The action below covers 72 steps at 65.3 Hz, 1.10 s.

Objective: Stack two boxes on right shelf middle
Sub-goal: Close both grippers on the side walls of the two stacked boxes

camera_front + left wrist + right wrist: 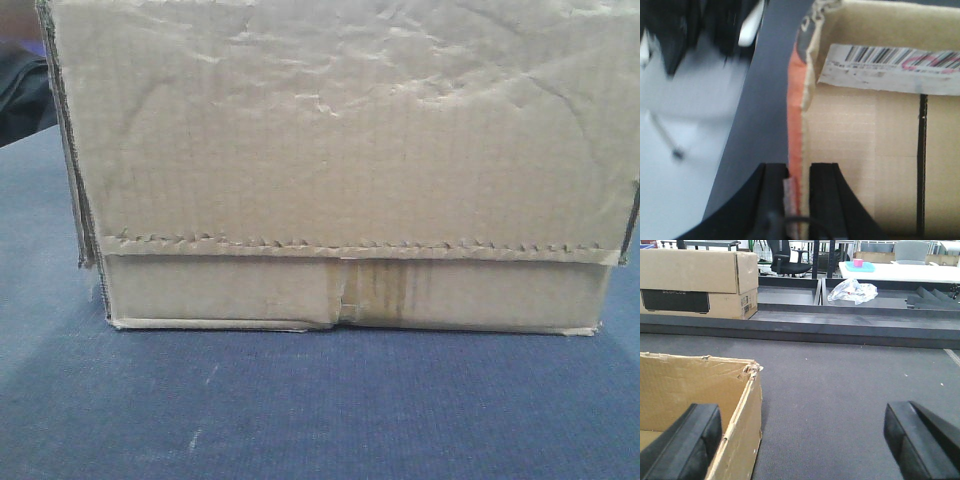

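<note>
Jaws first, left wrist view: the left gripper (799, 172) is pinched narrow on the carton (865, 150). The thin side wall is clamped between the two black fingers, the orange face turned outward, and a barcode label (890, 67) sits on the folded flap above.

Over to the right wrist view: the right gripper (800, 440) gapes wide and holds nothing. One finger sits inside the open carton by its torn corner, the other well out over the grey floor (850, 390), and the wall between them is not gripped. A printed carton (690, 280) rests on a dark ledge at far left, maybe the second box.

Front view: the carton fills the frame, sitting on a blue surface (300, 420), with creased board, a serrated flap edge and a stained seam. No shelf is in sight.

I judge it light but floppy. A pinch on one wall could fold or tear it, so I'd want both grippers on opposite walls, near the corners where it's stiffest.
</note>
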{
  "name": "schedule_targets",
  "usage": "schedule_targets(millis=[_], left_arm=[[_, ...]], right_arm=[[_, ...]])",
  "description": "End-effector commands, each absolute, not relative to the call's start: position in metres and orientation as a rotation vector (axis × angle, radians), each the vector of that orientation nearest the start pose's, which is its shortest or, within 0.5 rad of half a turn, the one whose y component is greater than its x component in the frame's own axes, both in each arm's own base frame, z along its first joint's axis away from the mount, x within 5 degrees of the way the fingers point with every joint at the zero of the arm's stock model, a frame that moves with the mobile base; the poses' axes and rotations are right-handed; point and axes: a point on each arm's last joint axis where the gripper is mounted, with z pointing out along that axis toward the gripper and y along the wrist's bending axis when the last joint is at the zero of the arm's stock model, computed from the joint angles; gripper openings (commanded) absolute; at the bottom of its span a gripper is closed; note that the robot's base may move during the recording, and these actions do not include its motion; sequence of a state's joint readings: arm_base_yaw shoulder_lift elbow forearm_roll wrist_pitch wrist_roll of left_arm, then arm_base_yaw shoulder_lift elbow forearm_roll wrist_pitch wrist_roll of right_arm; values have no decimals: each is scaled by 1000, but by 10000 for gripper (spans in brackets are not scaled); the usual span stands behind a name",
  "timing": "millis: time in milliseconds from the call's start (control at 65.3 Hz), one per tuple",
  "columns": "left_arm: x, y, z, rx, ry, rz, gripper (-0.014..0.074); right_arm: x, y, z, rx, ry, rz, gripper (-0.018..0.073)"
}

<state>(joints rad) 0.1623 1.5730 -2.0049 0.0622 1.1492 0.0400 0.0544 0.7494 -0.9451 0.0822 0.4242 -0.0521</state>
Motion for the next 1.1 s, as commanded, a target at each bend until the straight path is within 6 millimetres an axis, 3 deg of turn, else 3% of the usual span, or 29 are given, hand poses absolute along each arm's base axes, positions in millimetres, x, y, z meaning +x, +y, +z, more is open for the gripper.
schedule_targets(millis=[0, 184, 306, 444, 597, 873, 1088], left_arm=[[298, 36, 522, -111, 2102, 63, -111], [281, -19, 551, 52, 2010, -154, -111], [278, -62, 552, 165, 1991, -268, -111], [290, -112, 533, 284, 2049, -351, -111], [316, -151, 500, 336, 2150, -354, -111], [362, -176, 437, 346, 2352, -314, -111], [376, -183, 413, 350, 2430, -293, -111]], right_arm=[[143, 11, 426, -56, 1683, 79, 559], [143, 11, 426, -56, 1683, 79, 559], [143, 11, 426, -58, 1683, 80, 559], [143, 13, 425, -69, 1687, 90, 559], [143, 13, 424, -71, 1706, 91, 559], [143, 13, 422, -73, 1722, 91, 559], [143, 13, 422, -73, 1722, 91, 559]])
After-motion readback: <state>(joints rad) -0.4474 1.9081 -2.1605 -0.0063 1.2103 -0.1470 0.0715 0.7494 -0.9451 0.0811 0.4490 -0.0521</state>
